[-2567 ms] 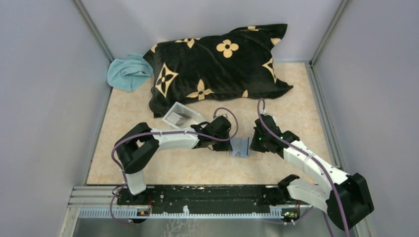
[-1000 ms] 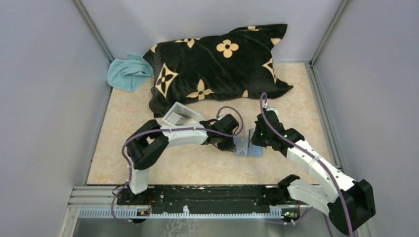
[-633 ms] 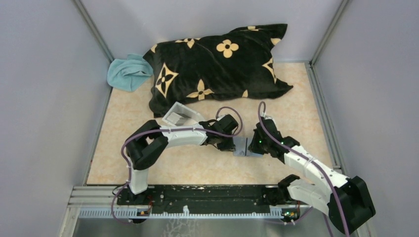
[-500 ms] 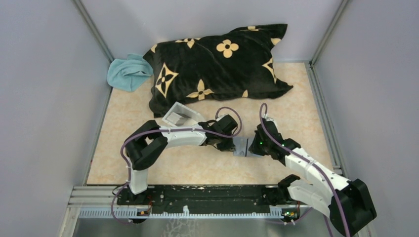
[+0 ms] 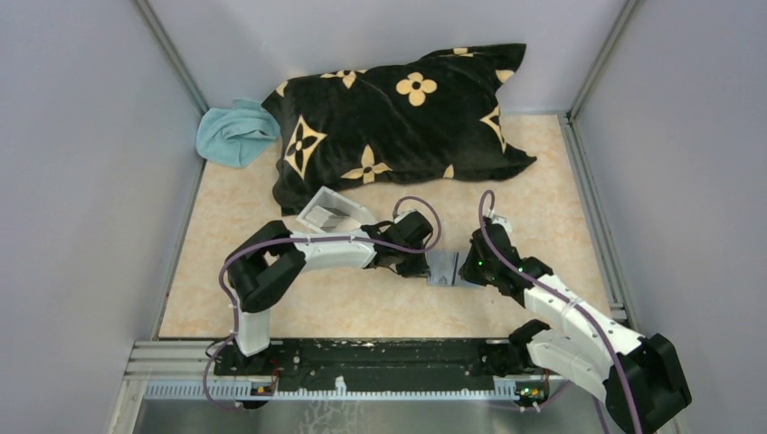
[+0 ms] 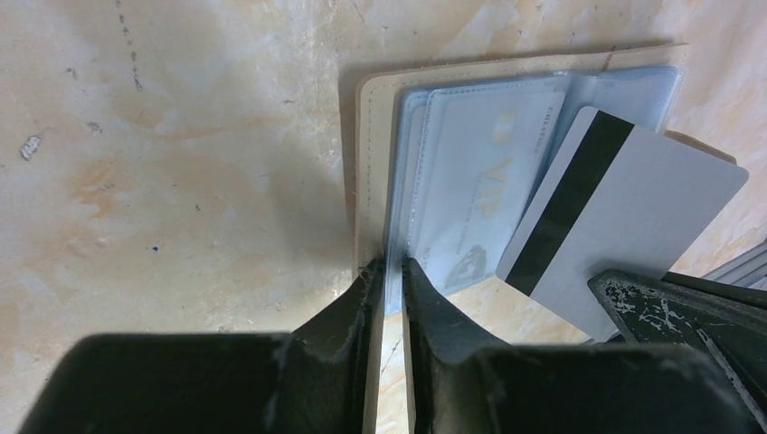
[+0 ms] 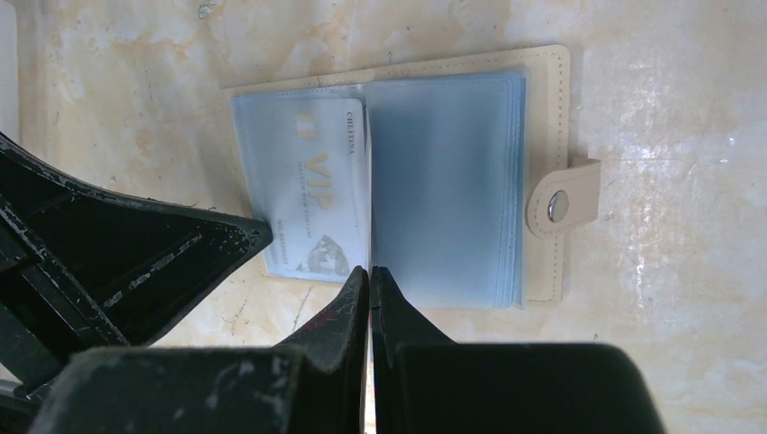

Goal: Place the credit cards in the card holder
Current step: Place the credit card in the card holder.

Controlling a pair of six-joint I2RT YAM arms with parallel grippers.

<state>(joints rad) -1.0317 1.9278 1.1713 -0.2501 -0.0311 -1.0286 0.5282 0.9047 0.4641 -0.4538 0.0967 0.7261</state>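
The card holder (image 7: 543, 136) lies open and flat on the mottled desk (image 5: 362, 307), between both arms. We judge the step in hand to be feeding a card into a sleeve.

The left end effector (image 6: 391, 271) is nipped on the holder's near edge, pinning it. The right end effector (image 7: 369, 276) is clamped on a grey credit card (image 6: 633, 226), tilted over the sleeves (image 7: 448, 181); contact cannot be confirmed.

We advise entering one corner first, squaring the card to the sleeve mouth, then sliding.

The cover is stitched tan leatherette. The sleeves are soft, glossy bluish film, one holding a VIP card (image 7: 312, 190). The grey card is thin and rigid, with a black stripe.
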